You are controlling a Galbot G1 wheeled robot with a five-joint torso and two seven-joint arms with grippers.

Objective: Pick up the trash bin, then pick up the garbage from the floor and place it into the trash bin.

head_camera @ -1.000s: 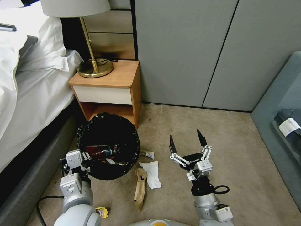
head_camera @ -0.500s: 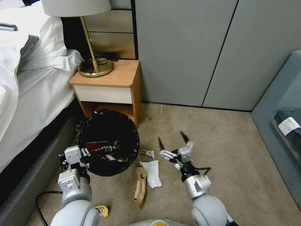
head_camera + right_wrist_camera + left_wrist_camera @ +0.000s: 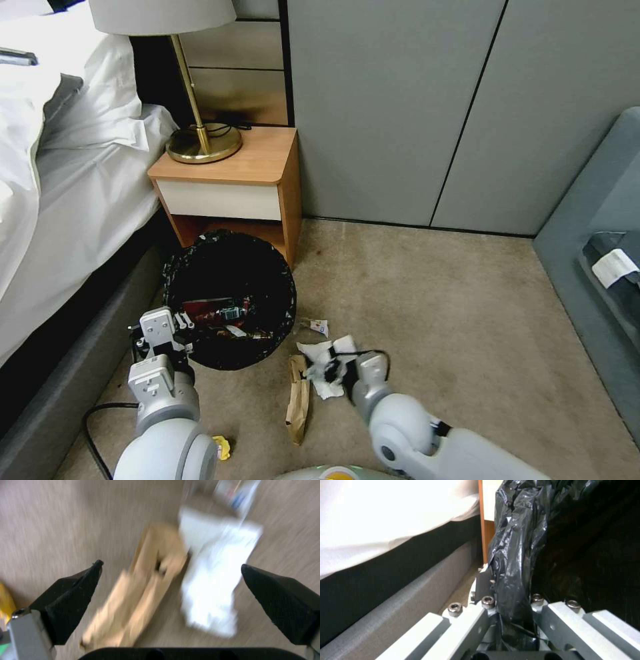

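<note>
Partly blurred, right gripper (image 3: 170, 570) jaws spread over tissue (image 3: 213, 590); left gripper (image 3: 511, 610) pinches liner (image 3: 516, 555).

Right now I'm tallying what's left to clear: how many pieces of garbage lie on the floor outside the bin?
4 visible: a white tissue and brown paper bag under the right gripper, a small wrapper beside the trash bin, a yellow wrapper by the left arm. The arms may hide more.

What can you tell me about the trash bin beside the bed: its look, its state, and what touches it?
The small round trash bin with crinkly black plastic liner is held up off the beige carpet floor, in front of the wooden nightstand and beside the bed. The liner folds over the rim; red-and-white wrappers lie inside. The left gripper has its jaws shut on the near rim, pinching the liner.
</note>
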